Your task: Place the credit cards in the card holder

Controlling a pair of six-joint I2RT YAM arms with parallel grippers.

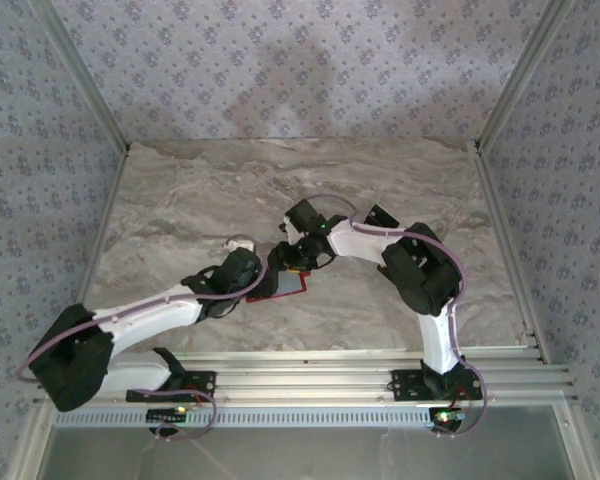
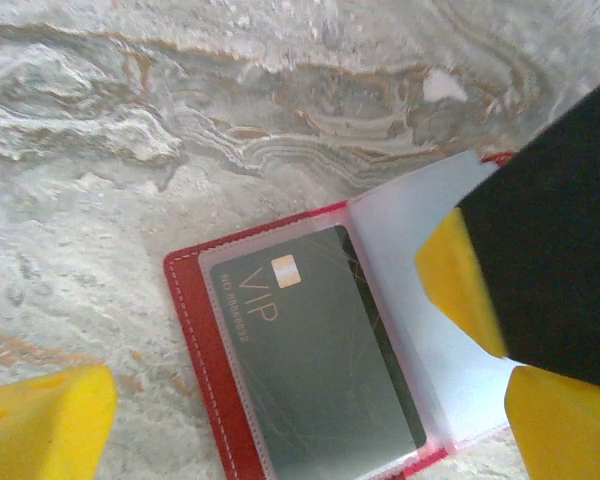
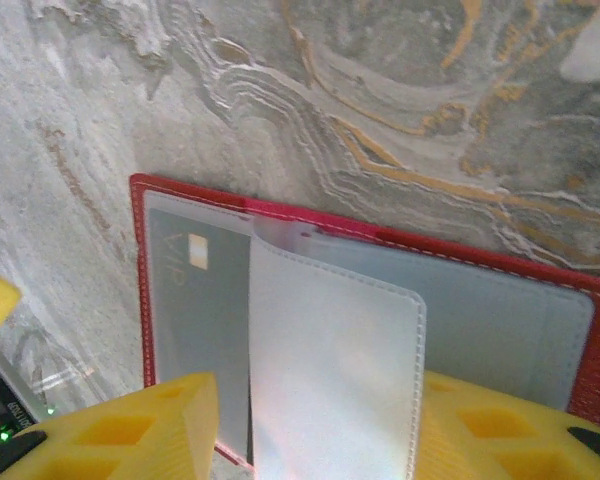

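A: What is seen from above?

B: The card holder (image 1: 280, 286) is laid open on the worktop (image 1: 180, 210), toward 6 o'clock of its middle. The left end effector (image 1: 242, 274) is set at its 9 o'clock and the right end effector (image 1: 302, 250) at its 1 o'clock.

A: And from the left wrist?

B: The left fingers (image 2: 40, 425) are spread to their widest at 7 and 5 o'clock, with nothing held. One credit card (image 2: 315, 370), marked VIP, is lodged in the card holder's sleeve. The right end effector is seen at 3 o'clock, over the pale inside.

A: From the right wrist?

B: The right fingers (image 3: 130, 435) are set about half open. A clear leaf (image 3: 335, 380) is raised between them, toward 6 o'clock, and nothing is seen clamped. The credit card is seen under its sleeve at 8 o'clock.
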